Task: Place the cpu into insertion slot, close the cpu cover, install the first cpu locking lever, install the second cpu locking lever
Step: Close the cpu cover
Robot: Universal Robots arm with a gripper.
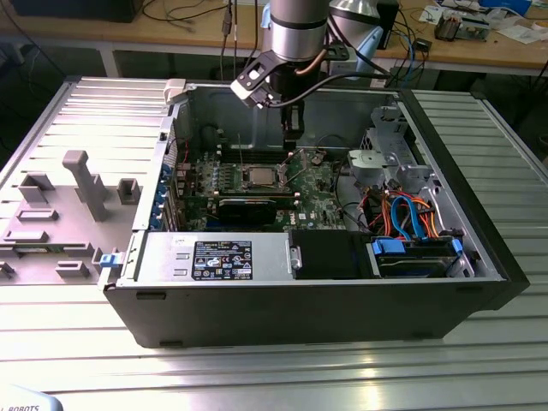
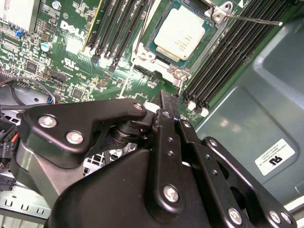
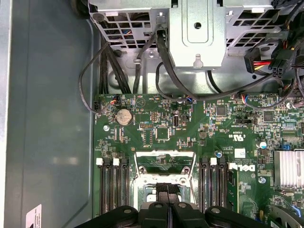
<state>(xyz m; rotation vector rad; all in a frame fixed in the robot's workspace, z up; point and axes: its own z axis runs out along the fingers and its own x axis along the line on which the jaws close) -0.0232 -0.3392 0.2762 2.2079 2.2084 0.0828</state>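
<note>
The cpu [image 2: 181,33], a square chip with a silver top, lies in the insertion slot [image 1: 261,176] on the green board. The thin metal cpu cover [image 2: 164,61] is open and stands tilted up beside it. One thin wire lever [image 2: 251,20] sticks out from a corner of the socket, and another thin wire [image 2: 141,33] runs along its side. My gripper [image 2: 167,97] hangs just above the socket's edge with its black fingers together and nothing between them. In the first wrist view the gripper [image 3: 166,189] covers part of the slot's metal frame [image 3: 164,166].
The open computer case wall [image 1: 479,231] surrounds the board. Long black memory slots [image 2: 223,61] flank the socket on both sides. A metal drive cage [image 3: 197,28] with black cables [image 3: 166,71] stands beyond the board. Orange and blue cables [image 1: 411,218] lie at the exterior view's right.
</note>
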